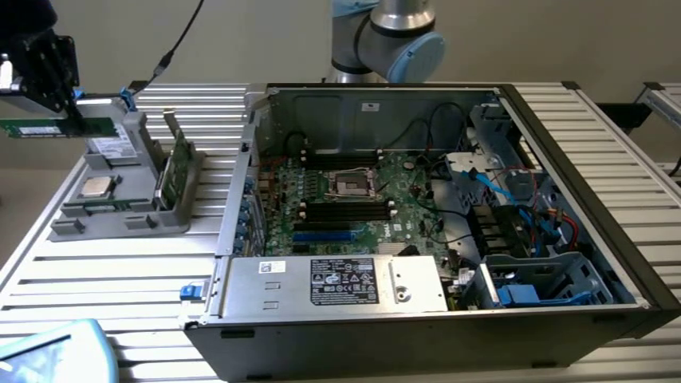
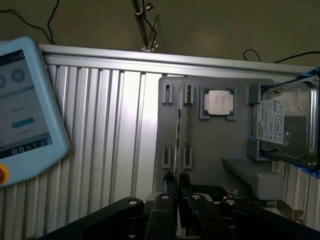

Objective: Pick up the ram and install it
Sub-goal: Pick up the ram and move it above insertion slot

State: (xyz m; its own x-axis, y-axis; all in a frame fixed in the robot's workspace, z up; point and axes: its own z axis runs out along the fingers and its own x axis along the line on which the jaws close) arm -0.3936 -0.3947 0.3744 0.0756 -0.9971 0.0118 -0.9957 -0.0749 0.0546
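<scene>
**Ram (image 1: 48, 128) is up, not in yet**

The jaws are squeezed narrow on the ram, holding it in the air above the grey tray (image 1: 117, 225) on the bench (image 1: 107, 271). Step 1, the pick-up, looks done. The computer case (image 1: 372, 343) sits well apart, toward the exterior view's right, so fitting is left.

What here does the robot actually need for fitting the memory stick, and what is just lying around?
In the job: the ram, held in the tool; the motherboard in the open computer case.
Lying about: processor chip, hard drive, touchscreen pendant, grey tray.
</scene>
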